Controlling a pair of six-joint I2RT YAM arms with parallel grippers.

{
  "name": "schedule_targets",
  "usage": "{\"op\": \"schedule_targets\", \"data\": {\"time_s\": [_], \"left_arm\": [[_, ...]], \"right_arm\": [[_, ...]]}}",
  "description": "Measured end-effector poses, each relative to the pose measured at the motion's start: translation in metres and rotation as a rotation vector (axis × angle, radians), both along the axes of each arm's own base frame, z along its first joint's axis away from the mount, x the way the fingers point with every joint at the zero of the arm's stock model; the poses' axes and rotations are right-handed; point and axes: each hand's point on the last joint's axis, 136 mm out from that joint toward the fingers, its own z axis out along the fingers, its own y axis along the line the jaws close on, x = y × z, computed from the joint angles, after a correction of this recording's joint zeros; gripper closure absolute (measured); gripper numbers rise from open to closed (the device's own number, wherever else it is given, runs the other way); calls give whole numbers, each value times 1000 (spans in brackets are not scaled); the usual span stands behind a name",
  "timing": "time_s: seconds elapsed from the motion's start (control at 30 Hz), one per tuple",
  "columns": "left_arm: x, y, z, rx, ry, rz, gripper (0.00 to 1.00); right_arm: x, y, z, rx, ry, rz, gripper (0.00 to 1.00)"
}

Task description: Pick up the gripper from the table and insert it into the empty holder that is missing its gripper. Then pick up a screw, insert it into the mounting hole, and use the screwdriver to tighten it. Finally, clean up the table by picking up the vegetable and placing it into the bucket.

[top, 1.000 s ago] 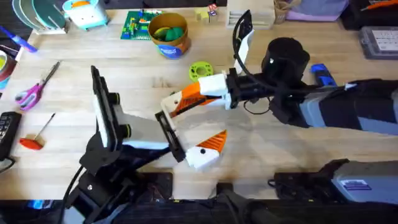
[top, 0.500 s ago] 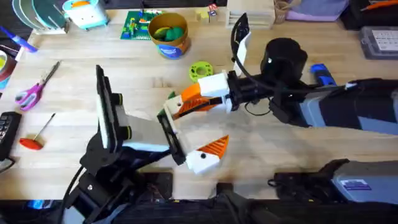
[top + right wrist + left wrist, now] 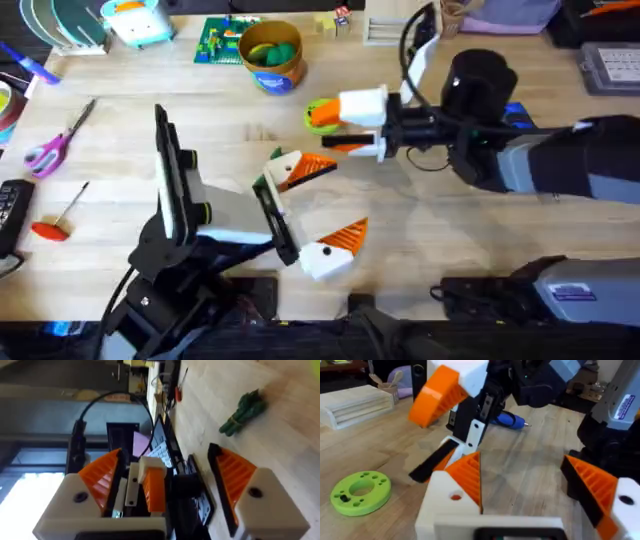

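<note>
R pincer: hovering over table, upper ctr of overhead frame, fingers standing apart. L pincer: sitting wide open, ctr frame. Vegetable: lying on table. Bucket: standing top, left of ctr. Screwdriver: lying upper right, behind R arm.

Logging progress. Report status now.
Left gripper open, low over table. Right gripper over lime ring. Vegetable on table beside left gripper, not in bucket.
</note>
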Motion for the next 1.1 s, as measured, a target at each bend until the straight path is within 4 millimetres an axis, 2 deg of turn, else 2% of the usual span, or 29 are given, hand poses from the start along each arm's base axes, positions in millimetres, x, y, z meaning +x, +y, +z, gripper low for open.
{"op": "schedule_targets", "data": {"time_s": [0.13, 0.27, 0.5, 0.63, 0.73, 0.83, 0.97, 1.1], "left_arm": [[0, 0, 0, 0, 0, 0, 8], [0, 0, 0, 0, -1, 0, 8], [0, 0, 0, 0, -1, 0, 8], [0, 0, 0, 0, -1, 0, 8], [0, 0, 0, 0, -1, 0, 8], [0, 0, 0, 0, 0, 0, 7], [0, 0, 0, 0, 0, 0, 7], [0, 0, 0, 0, 0, 0, 8]], "right_arm": [[31, -19, 8, 1, -43, -104, 9], [60, -24, 23, -30, -117, -163, 9], [93, -33, 6, -320, -147, -223, 9], [113, -39, 14, -506, -310, -251, 9], [123, -31, 26, -611, -507, -250, 9], [121, -19, 28, -679, -665, -205, 9], [124, -10, 14, -742, -786, -144, 9], [131, -12, -24, -822, -793, -71, 10]]}}
